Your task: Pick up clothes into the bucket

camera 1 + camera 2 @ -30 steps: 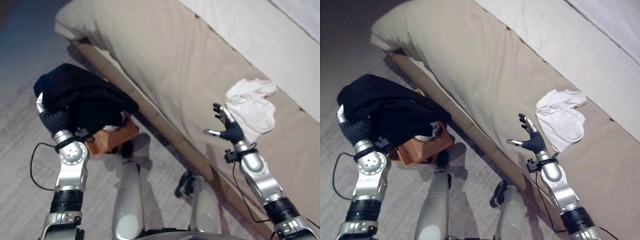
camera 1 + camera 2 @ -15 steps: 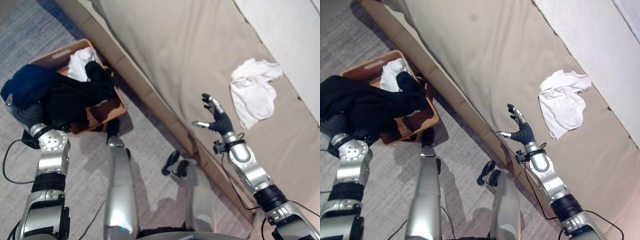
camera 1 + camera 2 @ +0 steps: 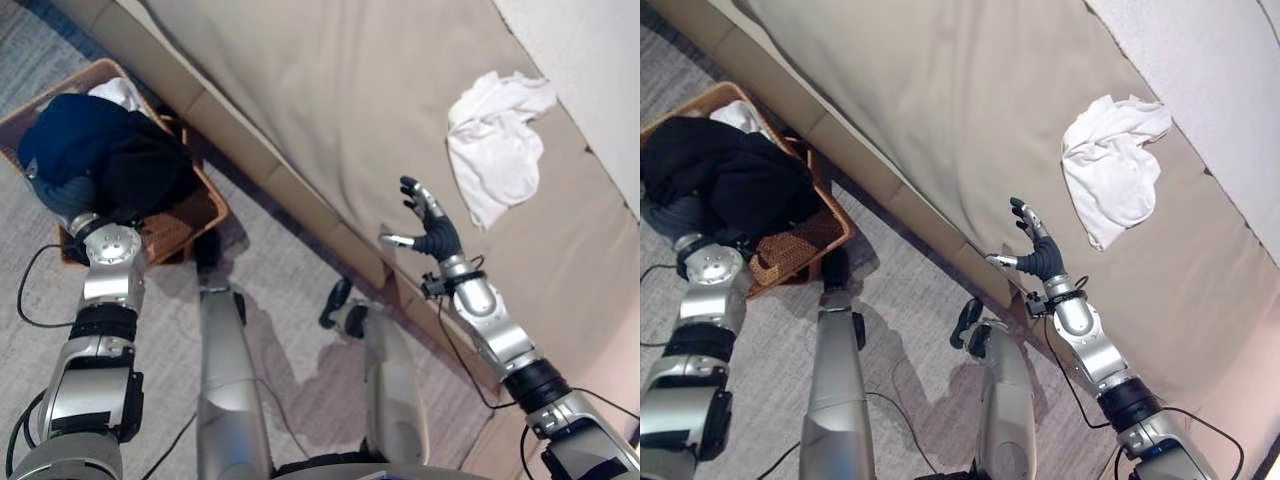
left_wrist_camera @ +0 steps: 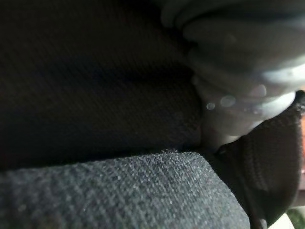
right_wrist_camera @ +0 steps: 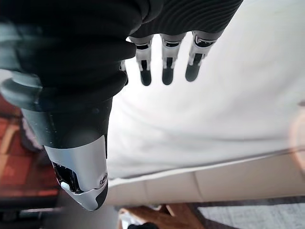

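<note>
A brown wicker basket (image 3: 190, 215) stands on the carpet beside the bed. A heap of dark navy and black clothes (image 3: 100, 150) lies over it, with a white cloth (image 3: 118, 92) showing at its far rim. My left hand's ribbed cover (image 3: 58, 196) sticks out from under the dark clothes, and its fingers are buried in the cloth (image 4: 95, 95). My right hand (image 3: 432, 232) is raised over the bed's near edge, open with fingers spread (image 5: 164, 67) and holding nothing. A crumpled white garment (image 3: 495, 140) lies on the bed a little beyond it.
The bed has a beige cover (image 3: 330, 90) and a lighter strip of bedding (image 3: 590, 60) behind it. Its low beige base (image 3: 290, 195) runs diagonally between the basket and my right arm. Grey carpet (image 3: 280, 340) surrounds the basket.
The camera has swung, shifting the whole scene. The dark clothes on my left arm have come down from above the basket onto it. My right hand stays raised and open.
</note>
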Robot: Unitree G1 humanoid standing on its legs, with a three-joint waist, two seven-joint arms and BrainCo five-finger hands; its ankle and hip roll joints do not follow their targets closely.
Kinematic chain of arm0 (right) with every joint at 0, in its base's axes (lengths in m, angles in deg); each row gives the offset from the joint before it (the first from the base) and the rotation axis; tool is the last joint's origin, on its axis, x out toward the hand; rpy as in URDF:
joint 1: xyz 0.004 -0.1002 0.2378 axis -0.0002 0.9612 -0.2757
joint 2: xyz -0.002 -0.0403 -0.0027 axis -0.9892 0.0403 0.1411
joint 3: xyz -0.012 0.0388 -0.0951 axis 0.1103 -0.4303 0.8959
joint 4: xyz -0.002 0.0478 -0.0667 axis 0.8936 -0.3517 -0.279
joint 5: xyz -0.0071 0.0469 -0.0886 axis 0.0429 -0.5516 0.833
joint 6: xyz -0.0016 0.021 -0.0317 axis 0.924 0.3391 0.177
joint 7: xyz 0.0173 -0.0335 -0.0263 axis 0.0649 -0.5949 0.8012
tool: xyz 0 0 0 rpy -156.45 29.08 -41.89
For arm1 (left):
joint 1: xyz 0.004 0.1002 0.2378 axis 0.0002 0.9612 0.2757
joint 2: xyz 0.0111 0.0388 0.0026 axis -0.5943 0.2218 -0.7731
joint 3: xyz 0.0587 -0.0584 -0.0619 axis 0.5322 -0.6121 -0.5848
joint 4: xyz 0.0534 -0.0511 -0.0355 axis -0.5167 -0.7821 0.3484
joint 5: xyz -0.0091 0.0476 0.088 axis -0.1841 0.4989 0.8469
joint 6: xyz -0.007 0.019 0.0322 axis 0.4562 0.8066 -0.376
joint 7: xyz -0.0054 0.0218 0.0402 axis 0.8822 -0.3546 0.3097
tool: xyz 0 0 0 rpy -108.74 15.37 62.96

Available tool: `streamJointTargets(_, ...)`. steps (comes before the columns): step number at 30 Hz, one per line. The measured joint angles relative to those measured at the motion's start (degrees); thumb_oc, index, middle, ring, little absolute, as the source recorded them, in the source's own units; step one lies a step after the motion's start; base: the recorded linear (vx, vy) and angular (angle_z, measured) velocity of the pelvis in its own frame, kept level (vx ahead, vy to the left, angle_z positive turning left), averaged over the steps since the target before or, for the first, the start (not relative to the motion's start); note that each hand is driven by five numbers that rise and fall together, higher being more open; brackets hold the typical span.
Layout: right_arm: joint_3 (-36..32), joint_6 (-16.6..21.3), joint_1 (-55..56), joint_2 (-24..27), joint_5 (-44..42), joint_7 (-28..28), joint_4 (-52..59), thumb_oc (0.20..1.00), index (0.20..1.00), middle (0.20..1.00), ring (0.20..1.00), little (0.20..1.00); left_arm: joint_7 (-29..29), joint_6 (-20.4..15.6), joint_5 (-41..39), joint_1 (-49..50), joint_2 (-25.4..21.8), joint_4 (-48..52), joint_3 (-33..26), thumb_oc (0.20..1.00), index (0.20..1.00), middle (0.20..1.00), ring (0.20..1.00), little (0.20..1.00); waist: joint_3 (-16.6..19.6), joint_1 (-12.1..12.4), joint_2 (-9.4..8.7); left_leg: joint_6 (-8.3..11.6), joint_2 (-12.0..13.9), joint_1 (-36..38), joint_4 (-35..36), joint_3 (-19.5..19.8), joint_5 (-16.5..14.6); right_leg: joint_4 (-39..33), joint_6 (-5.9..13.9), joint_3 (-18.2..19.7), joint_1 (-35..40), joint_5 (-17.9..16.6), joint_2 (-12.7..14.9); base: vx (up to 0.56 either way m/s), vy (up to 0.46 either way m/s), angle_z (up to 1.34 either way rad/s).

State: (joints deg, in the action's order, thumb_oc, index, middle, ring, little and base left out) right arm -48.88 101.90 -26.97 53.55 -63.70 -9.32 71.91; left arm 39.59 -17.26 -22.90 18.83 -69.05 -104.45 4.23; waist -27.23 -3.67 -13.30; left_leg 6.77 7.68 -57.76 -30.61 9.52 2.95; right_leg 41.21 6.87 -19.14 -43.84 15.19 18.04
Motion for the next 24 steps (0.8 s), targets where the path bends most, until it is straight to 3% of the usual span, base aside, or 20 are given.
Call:
streamJointTargets(8, -0.17, 0.44, 0.58, 1.09, 0.02, 0.0, 0.53, 1.0, 1.0, 1.0, 1.0, 1.0, -0.73, 2.66, 1.74, 1.2, 1.39, -1.78, -0.49, 0.2, 0.2, 0.2, 0.2, 0.2, 0.0, 0.05, 0.0, -0.23, 0.07, -0.5, -0.05, -0.14, -0.21, -0.07, 0.03, 0.26, -0.57, -0.25, -0.11, 0.01, 0.001, -0.01)
streamJointTargets(13, -0.4, 0.97, 1.01, 2.66, -0.27, -0.23, 2.17, 1.0, 1.0, 1.0, 1.0, 1.0, -0.7, 3.89, 1.43, -0.54, 1.68, -11.02, -2.51, 0.2, 0.2, 0.2, 0.2, 0.2, 0.02, -0.25, -0.03, -0.22, 0.43, -0.84, -0.15, -0.09, -0.21, -0.36, -0.08, 0.43, -0.85, -0.53, -0.6, 0.0, 0.001, -0.02)
streamJointTargets(16, -0.4, 1.57, 1.13, 3.73, -0.56, -0.82, 2.68, 1.0, 1.0, 1.0, 1.0, 1.0, -0.57, 4.11, -0.64, -0.25, 1.51, -11.7, -3.12, 0.2, 0.2, 0.2, 0.2, 0.2, 0.02, -0.08, -0.03, -0.21, 0.75, -0.95, -0.16, -0.09, -0.21, -0.5, -0.15, 0.46, -0.97, -0.64, -0.92, 0.0, 0.001, -0.05)
streamJointTargets(18, -0.42, 1.61, 1.13, 4.41, -0.66, -1.15, 2.79, 1.0, 1.0, 1.0, 1.0, 1.0, 0.15, 4.1, -1.49, -0.11, 1.31, -11.91, -3.33, 0.68, 0.68, 0.68, 0.68, 0.68, 0.03, -0.09, -0.04, -0.19, 0.83, -0.95, -0.14, -0.09, -0.22, -0.51, -0.15, 0.46, -1.0, -0.64, -0.98, 0.0, 0.0, 0.0)
streamJointTargets(19, -0.51, 1.63, 1.14, 4.44, -0.67, -1.15, 2.8, 1.0, 1.0, 1.0, 1.0, 1.0, 0.54, 4.1, -2.05, -0.09, 1.23, -12.01, -3.36, 1.0, 1.0, 1.0, 1.0, 1.0, 0.03, -0.11, -0.04, -0.19, 0.84, -0.95, -0.15, -0.1, -0.23, -0.51, -0.16, 0.47, -1.01, -0.65, -0.98, 0.0, 0.0, 0.0)
streamJointTargets(24, -0.73, 1.71, 1.48, 4.4, -1.68, -1.19, 2.89, 1.0, 1.0, 1.0, 1.0, 1.0, 2.65, 4.14, -3.42, 1.77, 1.15, -8.97, -3.92, 1.0, 1.0, 1.0, 1.0, 1.0, 0.03, -0.04, -0.05, -0.07, 0.94, -1.1, -0.2, -0.23, -0.2, -0.5, -0.17, 0.64, -1.29, -0.75, -1.0, 0.0, 0.0, 0.0)
